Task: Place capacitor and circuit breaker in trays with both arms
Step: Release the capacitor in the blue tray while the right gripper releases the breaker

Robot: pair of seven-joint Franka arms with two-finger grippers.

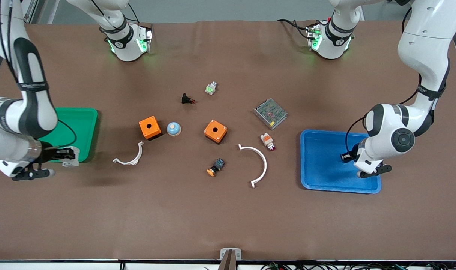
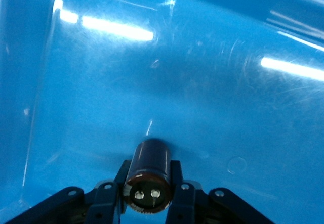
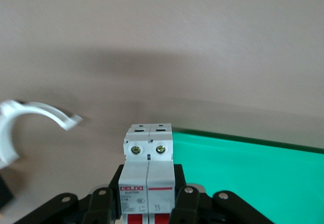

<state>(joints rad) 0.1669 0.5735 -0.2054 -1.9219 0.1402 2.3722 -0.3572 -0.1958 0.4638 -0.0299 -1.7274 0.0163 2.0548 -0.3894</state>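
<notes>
Left hand [image 2: 148,193] clenched on capacitor [image 2: 149,175] over blue tray [image 1: 321,165]; right hand [image 3: 148,204] gripping circuit breaker [image 3: 148,176] at green tray [image 1: 81,127] edge.

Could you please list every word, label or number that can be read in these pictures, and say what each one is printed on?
"DELIXI": on the circuit breaker held in the right tool, beside the green tray.
Smaller print beneath it: too small to read.
Markings on the arms' black bands: too small to read.
Capacitor in the left tool: no readable text.

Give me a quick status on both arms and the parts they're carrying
Left tool shut on capacitor, over blue tray. Right tool shut on circuit breaker, at green tray edge. Nothing blocking either tray.
</notes>
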